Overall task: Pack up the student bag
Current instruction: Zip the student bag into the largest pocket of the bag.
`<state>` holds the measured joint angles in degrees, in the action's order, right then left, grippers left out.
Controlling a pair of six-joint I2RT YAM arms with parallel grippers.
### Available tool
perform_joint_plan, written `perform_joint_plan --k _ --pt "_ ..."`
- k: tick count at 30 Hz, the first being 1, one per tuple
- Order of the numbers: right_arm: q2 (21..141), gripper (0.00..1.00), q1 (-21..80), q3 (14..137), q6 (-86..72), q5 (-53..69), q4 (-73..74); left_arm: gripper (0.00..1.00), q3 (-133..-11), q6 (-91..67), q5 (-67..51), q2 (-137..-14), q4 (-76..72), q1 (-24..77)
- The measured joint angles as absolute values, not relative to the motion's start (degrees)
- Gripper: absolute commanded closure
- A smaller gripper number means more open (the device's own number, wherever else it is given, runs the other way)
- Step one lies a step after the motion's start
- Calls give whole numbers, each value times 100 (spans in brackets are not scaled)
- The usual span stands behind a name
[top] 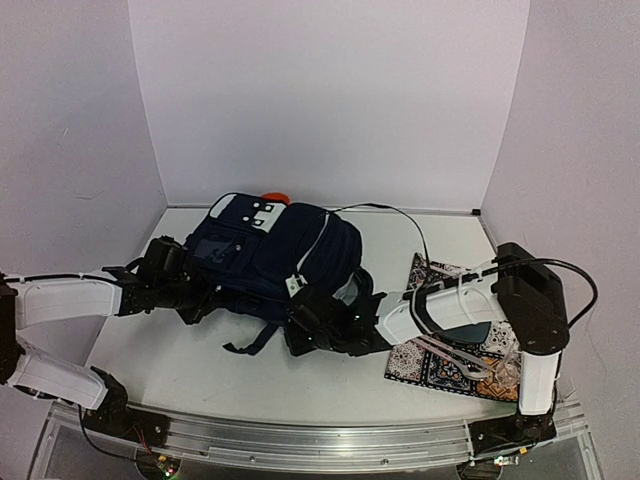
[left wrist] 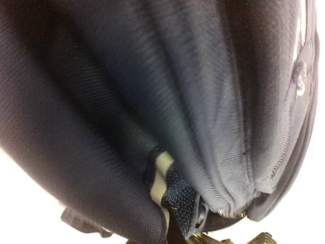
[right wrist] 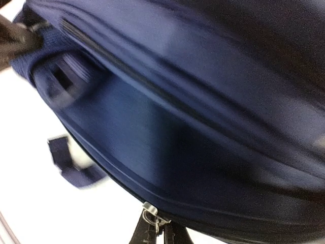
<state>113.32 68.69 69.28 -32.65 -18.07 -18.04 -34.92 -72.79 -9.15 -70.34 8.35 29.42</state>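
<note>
The student bag [top: 275, 260] lay in the middle of the table [top: 170, 360], with a patterned mat [top: 430, 365] near its right side. The left end effector [top: 200, 298] was clamped shut on fabric at the bag's left side. The right end effector [right wrist: 156, 233] was pinched shut on a zip pull [right wrist: 149, 209] at its near edge.

The navy-blue bag [top: 290, 255] lies on its back on the table [top: 180, 360], front zip pocket facing up, thin pale trim along its seams, black straps trailing toward the near edge.
</note>
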Motion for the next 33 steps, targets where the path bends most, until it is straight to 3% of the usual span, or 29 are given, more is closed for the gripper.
perform_joint_plan --k 12,19,21,27,33 --pt "10425 100 6866 6317 -2793 -1344 -1535 100 -3669 -5465 -236 -6764 1869 2074" --pt "10430 100 6866 6366 -2477 -990 -1546 100 -4282 -4344 -3 -7548 2317 1519" --pt "10512 100 6867 6559 -2395 -813 -1498 92 -4552 -4107 4 -7870 2430 1398" --pt "11192 100 6908 7527 -2212 -203 -1215 52 -5058 -3740 77 -8173 2419 1058" --pt "11907 100 6954 8546 -2143 315 -1026 41 -4904 -3999 -216 -7320 2410 976"
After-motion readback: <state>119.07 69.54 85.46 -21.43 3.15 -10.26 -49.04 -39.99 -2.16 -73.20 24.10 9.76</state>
